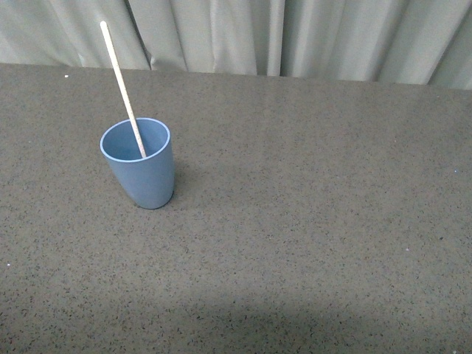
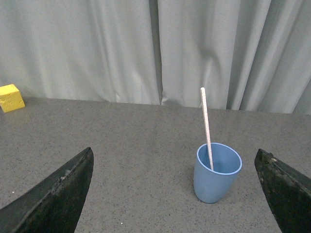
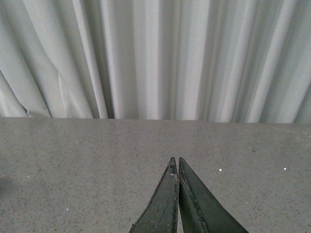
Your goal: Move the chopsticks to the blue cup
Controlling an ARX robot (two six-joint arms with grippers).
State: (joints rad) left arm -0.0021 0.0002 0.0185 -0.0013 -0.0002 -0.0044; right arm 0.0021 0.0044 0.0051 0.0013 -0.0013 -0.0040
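The blue cup [image 1: 140, 163] stands upright on the left part of the dark speckled table. The cream-white chopstick [image 1: 122, 87] stands inside it, leaning back and to the left, with its upper half above the rim. Neither arm shows in the front view. In the left wrist view the cup [image 2: 216, 174] with the chopstick [image 2: 206, 122] stands ahead of my left gripper [image 2: 175, 158], whose jaws are wide open and empty, well short of the cup. My right gripper [image 3: 176, 160] is shut on nothing, over bare table.
A grey curtain [image 1: 295, 37] hangs along the table's far edge. A yellow block [image 2: 10, 97] lies at the table's far edge in the left wrist view.
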